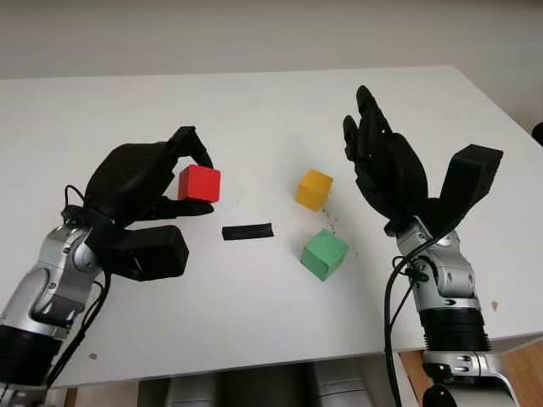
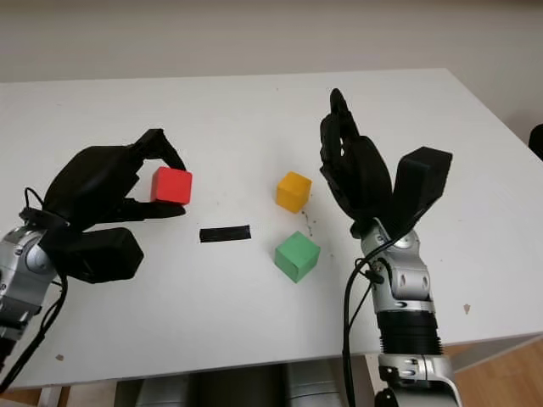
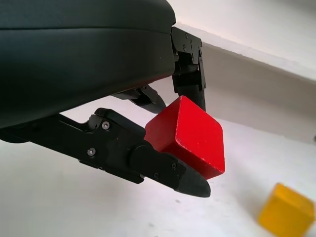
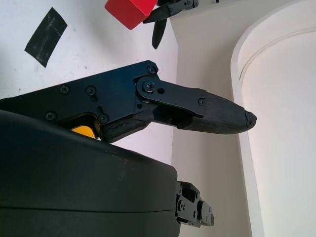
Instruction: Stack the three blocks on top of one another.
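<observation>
My left hand [image 1: 191, 178] is shut on a red block [image 1: 199, 183], held well above the white table [image 1: 254, 314] at the left; its fingers pinch the red block [image 3: 190, 136] from both sides. A yellow block [image 1: 314, 188] sits on the table right of centre, and a green block [image 1: 324, 253] lies a little nearer to me. My right hand [image 1: 373, 144] is open, raised to the right of the yellow block and apart from it.
A strip of black tape [image 1: 248, 231] lies on the table between the red block and the green block. The table's right edge [image 1: 509, 127] lies well to the right of my right arm. A pale wall [image 1: 254, 34] rises behind the table.
</observation>
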Controlling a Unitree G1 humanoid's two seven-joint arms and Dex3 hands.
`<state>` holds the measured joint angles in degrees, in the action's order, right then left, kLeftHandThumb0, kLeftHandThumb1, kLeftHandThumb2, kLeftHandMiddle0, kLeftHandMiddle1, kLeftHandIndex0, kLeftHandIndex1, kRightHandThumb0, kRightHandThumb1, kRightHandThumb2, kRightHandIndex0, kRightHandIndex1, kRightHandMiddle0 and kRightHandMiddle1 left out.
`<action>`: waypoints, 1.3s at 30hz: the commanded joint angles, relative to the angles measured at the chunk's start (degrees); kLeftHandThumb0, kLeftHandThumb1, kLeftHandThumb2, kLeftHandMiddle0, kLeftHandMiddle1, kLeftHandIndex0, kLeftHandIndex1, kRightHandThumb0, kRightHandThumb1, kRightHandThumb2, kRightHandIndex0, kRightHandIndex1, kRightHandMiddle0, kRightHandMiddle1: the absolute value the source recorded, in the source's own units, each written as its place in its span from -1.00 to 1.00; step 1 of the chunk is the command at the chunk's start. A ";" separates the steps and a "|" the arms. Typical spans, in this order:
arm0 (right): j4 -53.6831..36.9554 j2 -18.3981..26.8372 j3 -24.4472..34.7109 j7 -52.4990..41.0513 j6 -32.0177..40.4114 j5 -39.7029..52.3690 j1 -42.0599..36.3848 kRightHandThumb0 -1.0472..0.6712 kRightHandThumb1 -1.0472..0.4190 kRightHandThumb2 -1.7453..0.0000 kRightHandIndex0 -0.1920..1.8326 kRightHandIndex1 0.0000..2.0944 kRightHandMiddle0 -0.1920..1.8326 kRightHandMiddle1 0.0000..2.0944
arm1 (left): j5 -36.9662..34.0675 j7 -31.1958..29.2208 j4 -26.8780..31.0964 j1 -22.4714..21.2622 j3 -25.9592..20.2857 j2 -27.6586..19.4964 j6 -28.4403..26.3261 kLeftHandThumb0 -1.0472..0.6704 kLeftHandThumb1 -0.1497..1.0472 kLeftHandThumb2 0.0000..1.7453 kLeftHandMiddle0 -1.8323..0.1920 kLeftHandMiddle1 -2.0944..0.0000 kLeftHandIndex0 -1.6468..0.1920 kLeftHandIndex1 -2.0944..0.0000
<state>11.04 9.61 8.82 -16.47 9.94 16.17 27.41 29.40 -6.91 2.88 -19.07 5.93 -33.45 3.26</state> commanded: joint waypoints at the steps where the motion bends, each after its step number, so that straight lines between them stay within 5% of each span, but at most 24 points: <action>1: -1.48 0.13 -0.14 -0.27 -0.17 0.17 0.02 -0.66 -1.00 0.23 -1.00 -1.00 -1.00 -1.00 | -1.28 -1.15 2.55 0.74 -0.61 1.98 -2.24 -0.31 1.00 -0.75 0.48 0.91 0.59 -0.76; 13: -1.92 0.51 -0.06 -0.48 -0.14 -0.02 -0.42 -0.65 -1.00 0.22 -1.00 -1.00 -1.00 -1.00 | -6.06 -2.56 3.68 2.64 0.88 13.20 -10.82 -0.31 1.00 -0.74 0.70 0.98 0.56 -0.76; 19: -2.14 0.07 -0.20 0.35 0.44 -0.18 -0.32 -0.66 -1.00 0.22 -1.00 -1.00 -1.00 -1.00 | -10.94 -2.50 -0.55 2.36 0.22 16.42 -10.59 -0.32 1.00 -0.77 0.73 0.96 0.54 -0.78; 26: -2.00 -0.11 -0.22 0.53 0.09 0.07 -0.31 -0.66 -1.00 0.23 -1.00 -1.00 -1.00 -1.00 | -10.89 -1.29 -5.96 1.46 1.25 16.70 -9.19 -0.37 1.00 -0.75 0.72 0.95 0.51 -0.70; 39: -1.98 0.24 -0.13 0.04 -0.07 0.16 -0.36 -0.65 -1.00 0.22 -1.00 -1.00 -1.00 -1.00 | 1.76 3.51 -10.41 0.34 6.42 13.80 -8.10 -0.32 1.00 -0.82 0.70 0.94 0.46 -0.62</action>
<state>10.26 9.59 8.71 -16.14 10.10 16.13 27.06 30.34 -3.90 -6.73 -17.90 11.69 -18.90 -5.31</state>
